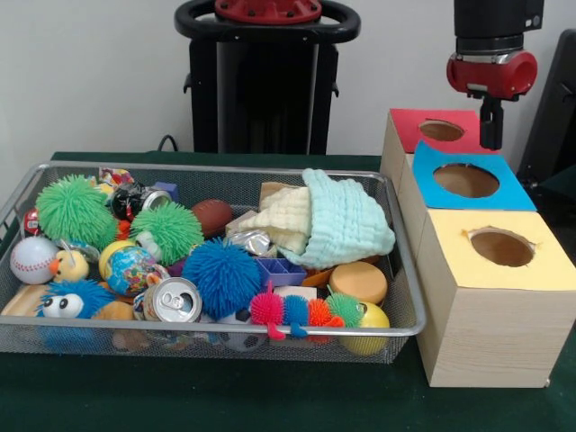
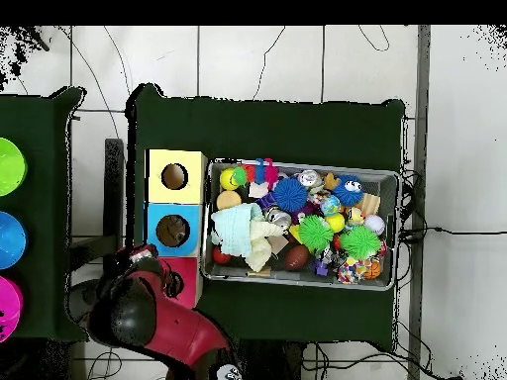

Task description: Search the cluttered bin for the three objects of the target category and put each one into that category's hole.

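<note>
Nearest, the wide silver wire-mesh bin (image 1: 207, 328) fills the frame's lower left. At upper right the gripper (image 1: 490, 135) hangs, grip state unclear, above the blue-topped box's round hole (image 1: 466, 181); next, it should cross left and descend vertically.

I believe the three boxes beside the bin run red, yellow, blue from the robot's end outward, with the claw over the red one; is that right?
Not quite: the order is wrong. In the front view the blue box sits in the middle, between the red box at the robot's end and the yellow box farthest out. They do stand beside the bin, but the claw hangs over the blue one.
</note>
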Controlling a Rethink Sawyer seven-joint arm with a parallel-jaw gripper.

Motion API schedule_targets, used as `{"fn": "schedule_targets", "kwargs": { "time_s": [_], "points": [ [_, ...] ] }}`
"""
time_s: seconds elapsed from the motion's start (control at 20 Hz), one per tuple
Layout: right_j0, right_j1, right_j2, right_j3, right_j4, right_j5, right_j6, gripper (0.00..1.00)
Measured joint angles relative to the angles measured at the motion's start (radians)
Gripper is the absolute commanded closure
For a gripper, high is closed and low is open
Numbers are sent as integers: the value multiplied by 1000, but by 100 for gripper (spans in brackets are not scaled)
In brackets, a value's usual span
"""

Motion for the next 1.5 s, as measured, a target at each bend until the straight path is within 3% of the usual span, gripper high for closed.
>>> {"fn": "schedule_targets", "kwargs": {
  "time_s": [0.25,0.4,0.6,0.7,0.85,1.0,1.25,1.45,1.5],
  "points": [
    [13,-41,-44,32,-18,41,4,100],
    [61,-110,-190,33,-112,213,4,100],
    [32,-197,-296,27,-266,430,4,100],
    [-41,-249,-315,24,-353,531,1,100],
    [-122,-283,-312,19,-418,577,-7,100],
    [-263,-314,-282,-3,-541,592,-49,100],
    [-544,-347,-121,-34,-696,593,-237,100],
    [-741,-358,42,-36,-765,592,-438,100],
    [-762,-358,62,-36,-774,592,-463,100]
  ]
}}
